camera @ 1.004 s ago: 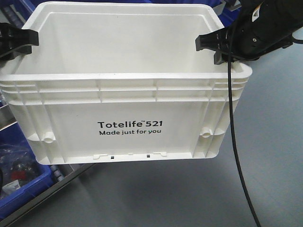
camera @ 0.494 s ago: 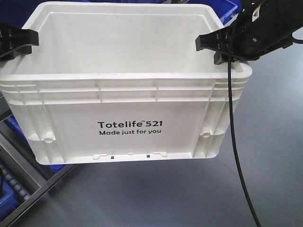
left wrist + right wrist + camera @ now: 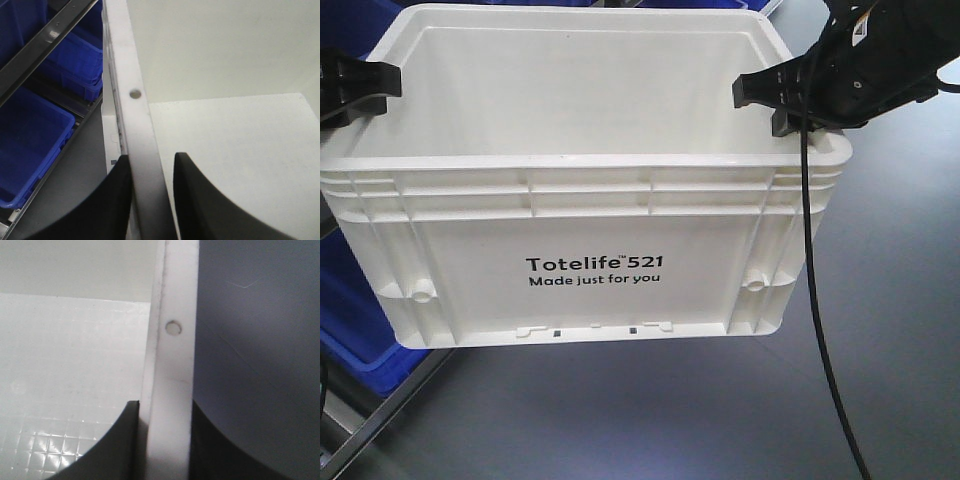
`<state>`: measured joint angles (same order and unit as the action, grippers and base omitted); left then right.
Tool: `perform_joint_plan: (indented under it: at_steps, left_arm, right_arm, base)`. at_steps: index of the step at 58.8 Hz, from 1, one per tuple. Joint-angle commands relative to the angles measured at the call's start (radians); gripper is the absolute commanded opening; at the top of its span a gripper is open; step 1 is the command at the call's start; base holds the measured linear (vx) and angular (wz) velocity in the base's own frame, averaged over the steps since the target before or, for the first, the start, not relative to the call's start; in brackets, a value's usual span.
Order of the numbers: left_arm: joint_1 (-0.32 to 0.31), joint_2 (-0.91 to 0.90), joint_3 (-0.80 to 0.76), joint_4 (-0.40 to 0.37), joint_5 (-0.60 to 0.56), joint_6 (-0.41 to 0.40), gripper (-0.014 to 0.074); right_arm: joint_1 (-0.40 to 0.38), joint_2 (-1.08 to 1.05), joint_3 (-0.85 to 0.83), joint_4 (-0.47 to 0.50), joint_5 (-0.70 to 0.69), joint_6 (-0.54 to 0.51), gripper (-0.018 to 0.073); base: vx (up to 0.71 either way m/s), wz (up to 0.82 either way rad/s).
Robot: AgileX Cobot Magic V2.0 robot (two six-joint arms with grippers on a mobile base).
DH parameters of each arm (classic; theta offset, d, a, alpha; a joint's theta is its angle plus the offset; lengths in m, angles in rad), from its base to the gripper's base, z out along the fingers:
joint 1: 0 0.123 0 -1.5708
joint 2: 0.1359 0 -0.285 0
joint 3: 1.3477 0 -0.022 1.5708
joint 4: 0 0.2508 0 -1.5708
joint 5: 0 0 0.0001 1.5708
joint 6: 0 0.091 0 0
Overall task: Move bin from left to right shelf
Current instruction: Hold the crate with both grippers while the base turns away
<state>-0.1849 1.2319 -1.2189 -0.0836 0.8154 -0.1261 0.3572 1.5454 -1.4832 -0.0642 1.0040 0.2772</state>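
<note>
Large white rectangular bin (image 3: 590, 220) of plastic, open at the top, with stacked horizontal ribs under the rim and upright ribs at the corners. Black print on the near side: "Totelife 521", and under it "Made just for you". Smooth inner walls; fine grid pattern on the floor of it in the right wrist view. Small round mark on the rim in each wrist view. Filling the middle of the front view, level, its lower edge clear of the grey floor (image 3: 900, 330) seen beneath and to the right. Blue bins (image 3: 355, 320) on a metal shelf rail (image 3: 45, 37) at lower left, behind and beside it. Left fingers (image 3: 117, 205) clamped on the left rim, at the upper left of the front view: one black finger outside the wall, one inside. Right fingers (image 3: 112, 450) clamped likewise on the right rim, at the upper right, wall pinched between them. Black cable (image 3: 817, 300) hanging down across the bin's right corner.
</note>
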Motion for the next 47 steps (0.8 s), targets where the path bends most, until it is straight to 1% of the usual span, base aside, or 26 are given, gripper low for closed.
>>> perform_joint_plan:
  at_steps: [1,47]
  left_arm:
    - [0.001,-0.044,-0.04,0.022,-0.11,0.029,0.0102]
    - [0.001,-0.044,-0.04,0.022,-0.11,0.029,0.0102]
  right_arm:
    - [-0.011,-0.055,-0.037,-0.066,-0.116,-0.007,0.0019]
    - [-0.011,-0.055,-0.037,-0.066,-0.116,-0.007,0.0019]
  base:
    - [0.05,-0.26]
    - [0.06,-0.25]
